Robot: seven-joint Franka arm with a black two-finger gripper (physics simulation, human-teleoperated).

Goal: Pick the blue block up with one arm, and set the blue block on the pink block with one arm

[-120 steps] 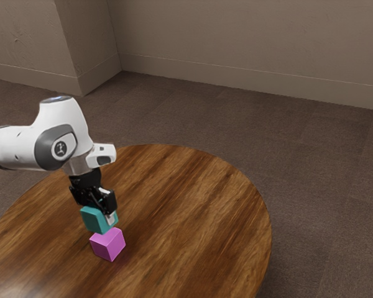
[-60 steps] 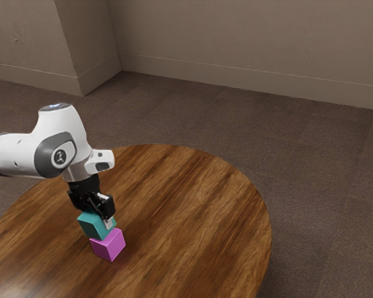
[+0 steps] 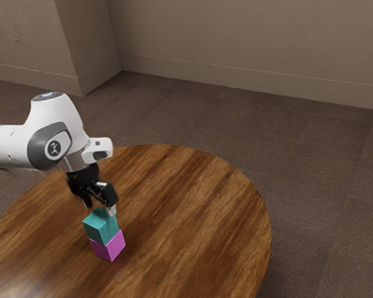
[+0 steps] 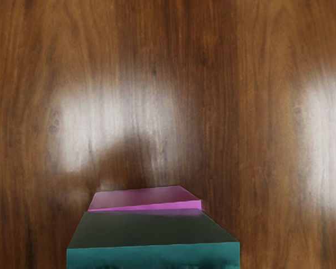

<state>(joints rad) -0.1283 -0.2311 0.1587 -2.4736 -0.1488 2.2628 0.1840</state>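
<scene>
The blue block, teal in colour, rests on top of the pink block near the front of the round wooden table, at the exterior view's left. My gripper hangs just above the blue block, open, with its fingers clear of the block's sides. In the wrist view the blue block lies right under my hand, and a strip of the pink block shows beyond its far edge.
The arm's white body reaches in from the exterior view's left. Bare wood spreads to the right of the stack and toward the table's far edge. Brown carpet surrounds the table.
The blue block came down onto the pink block and was let go. My gripper opened and rose a little above it.
</scene>
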